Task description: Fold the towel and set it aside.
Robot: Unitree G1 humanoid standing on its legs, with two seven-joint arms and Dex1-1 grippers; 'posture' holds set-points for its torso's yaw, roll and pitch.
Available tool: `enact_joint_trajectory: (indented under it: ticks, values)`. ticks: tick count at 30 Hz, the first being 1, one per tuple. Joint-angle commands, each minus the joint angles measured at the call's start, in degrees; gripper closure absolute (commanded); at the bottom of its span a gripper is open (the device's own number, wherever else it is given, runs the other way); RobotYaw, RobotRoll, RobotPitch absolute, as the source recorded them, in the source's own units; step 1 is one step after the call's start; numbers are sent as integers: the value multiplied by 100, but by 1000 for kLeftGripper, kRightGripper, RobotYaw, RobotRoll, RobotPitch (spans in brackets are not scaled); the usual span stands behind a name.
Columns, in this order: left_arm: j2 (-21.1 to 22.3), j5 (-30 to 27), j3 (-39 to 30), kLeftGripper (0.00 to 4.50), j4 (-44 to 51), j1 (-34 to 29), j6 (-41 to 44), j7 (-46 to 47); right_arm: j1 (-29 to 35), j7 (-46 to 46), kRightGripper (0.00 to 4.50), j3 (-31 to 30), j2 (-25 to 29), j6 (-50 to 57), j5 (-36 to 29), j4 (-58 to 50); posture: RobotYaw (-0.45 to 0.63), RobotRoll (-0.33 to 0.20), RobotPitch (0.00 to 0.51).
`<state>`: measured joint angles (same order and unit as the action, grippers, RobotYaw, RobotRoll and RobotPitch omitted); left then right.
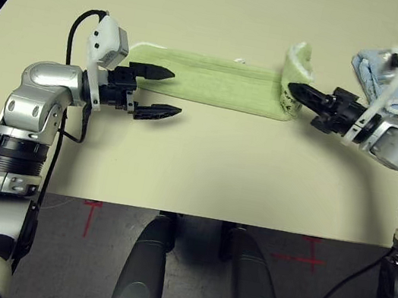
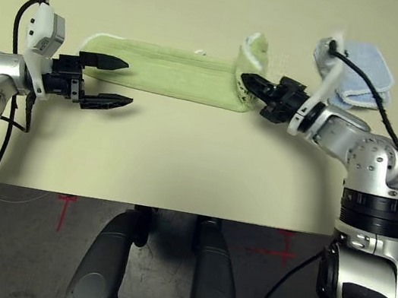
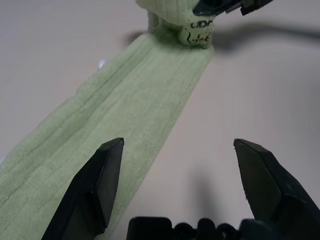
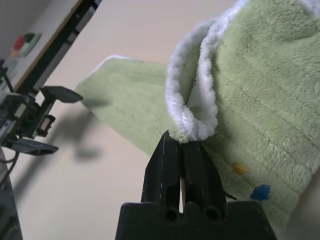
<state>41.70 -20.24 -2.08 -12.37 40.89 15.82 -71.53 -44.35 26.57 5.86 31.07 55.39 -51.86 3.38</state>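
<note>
Right jaws (image 1: 291, 87) clamped on the raised end of the green towel (image 1: 211, 82), presumably to carry the fold leftward; left jaws (image 1: 172, 95) apart beside its other end, likely clear for the fold; remainder flat on bench (image 1: 204, 165) between them.

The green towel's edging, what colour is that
White edging, showing best in the right wrist view.

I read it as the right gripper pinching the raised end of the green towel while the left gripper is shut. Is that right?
Not quite: the left gripper is open, as the left wrist view shows. The right gripper does pinch the raised end of the green towel.
</note>
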Motion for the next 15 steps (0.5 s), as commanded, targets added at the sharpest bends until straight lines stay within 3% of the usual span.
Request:
enact_joint_trajectory:
  ticks: [1, 6, 15]
  values:
    - [34, 25, 42, 0, -23, 4, -22, -24, -53, 519, 4487, -489, 141, -181, 546, -186, 34, 0, 326]
    - [13, 54, 55, 0, -101, 39, -62, -16, -71, 1195, 4487, -980, 239, -505, 1141, -282, 31, 0, 325]
    - [-12, 74, 54, 0, -203, 67, -162, -20, -419, 1160, 4487, -1354, -290, -508, 1955, 175, 40, 0, 322]
